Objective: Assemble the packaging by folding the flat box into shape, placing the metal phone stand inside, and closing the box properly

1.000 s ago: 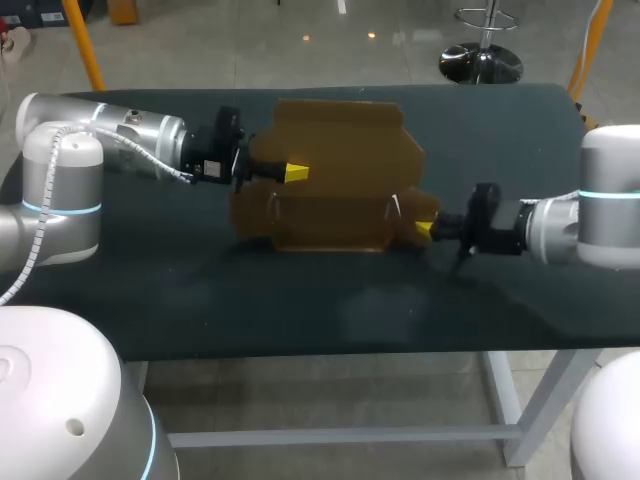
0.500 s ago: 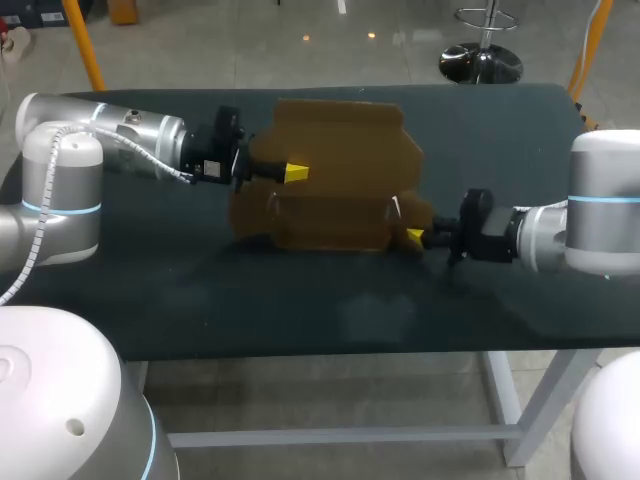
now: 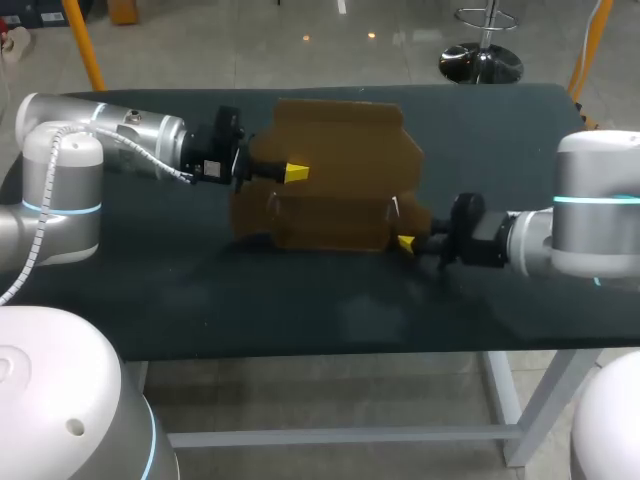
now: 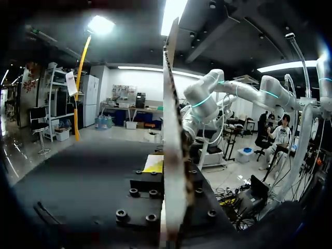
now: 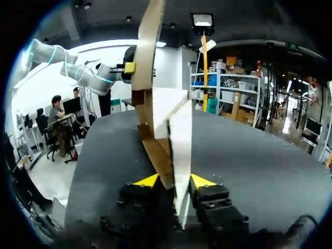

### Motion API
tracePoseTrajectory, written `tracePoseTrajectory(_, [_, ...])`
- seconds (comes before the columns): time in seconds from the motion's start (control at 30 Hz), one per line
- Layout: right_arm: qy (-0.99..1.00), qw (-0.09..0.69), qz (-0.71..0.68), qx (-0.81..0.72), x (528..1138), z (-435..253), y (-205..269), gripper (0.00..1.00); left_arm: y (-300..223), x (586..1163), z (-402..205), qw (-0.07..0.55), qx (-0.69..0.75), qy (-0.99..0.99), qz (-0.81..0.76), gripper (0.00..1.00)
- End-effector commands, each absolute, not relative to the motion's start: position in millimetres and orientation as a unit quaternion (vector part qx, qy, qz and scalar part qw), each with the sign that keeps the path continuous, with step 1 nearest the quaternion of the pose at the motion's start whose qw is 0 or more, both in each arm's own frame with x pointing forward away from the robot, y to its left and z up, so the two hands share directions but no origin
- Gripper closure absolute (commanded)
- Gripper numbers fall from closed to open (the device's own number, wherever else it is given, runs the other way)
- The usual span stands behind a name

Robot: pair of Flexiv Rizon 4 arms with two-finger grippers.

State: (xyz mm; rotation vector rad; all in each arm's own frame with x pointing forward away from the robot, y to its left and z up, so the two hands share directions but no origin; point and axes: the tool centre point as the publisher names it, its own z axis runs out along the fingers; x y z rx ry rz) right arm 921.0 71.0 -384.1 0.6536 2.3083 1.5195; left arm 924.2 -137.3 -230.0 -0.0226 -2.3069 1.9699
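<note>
The head camera looked down from above and behind the robot, far enough to take in most of the worktop (image 3: 300, 310). The wrist cameras sat close behind the left pincer (image 3: 292, 172) and right pincer (image 3: 405, 243), low over the worktop, looking out along them and facing each other. All three views shared the cardboard box (image 3: 340, 150), seen edge-on from both wrists

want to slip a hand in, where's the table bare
Bare: the near strip of table in front of the box, between left arm and right arm; also the far right corner. Crowded: the middle, where the left jaws hold the box and the right jaws are open at its edge.
</note>
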Motion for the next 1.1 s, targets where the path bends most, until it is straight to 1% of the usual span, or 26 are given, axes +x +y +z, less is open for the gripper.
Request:
tracePoseTrajectory(0.03, [0.802, 0.156, 0.521, 0.246, 913, -387, 78, 0.60, -140, 925, -233, 0.055, -0.009, -0.759, 0.649, 1.00])
tracePoseTrajectory(0.27, [0.799, 0.142, 0.519, 0.270, 910, -393, 82, 0.60, -140, 925, -233, 0.055, -0.009, -0.759, 0.649, 1.00])
tracePoseTrajectory(0.77, [0.786, 0.141, 0.513, 0.315, 923, -389, 87, 0.60, -140, 925, -233, 0.055, -0.009, -0.759, 0.649, 1.00])
tracePoseTrajectory(1.0, [0.777, 0.163, 0.498, 0.350, 919, -387, 92, 0.61, -140, 925, -233, 0.055, -0.009, -0.759, 0.649, 1.00])
tracePoseTrajectory(1.1, [0.767, 0.178, 0.496, 0.366, 914, -387, 91, 0.59, -140, 925, -233, 0.055, -0.009, -0.759, 0.649, 1.00])
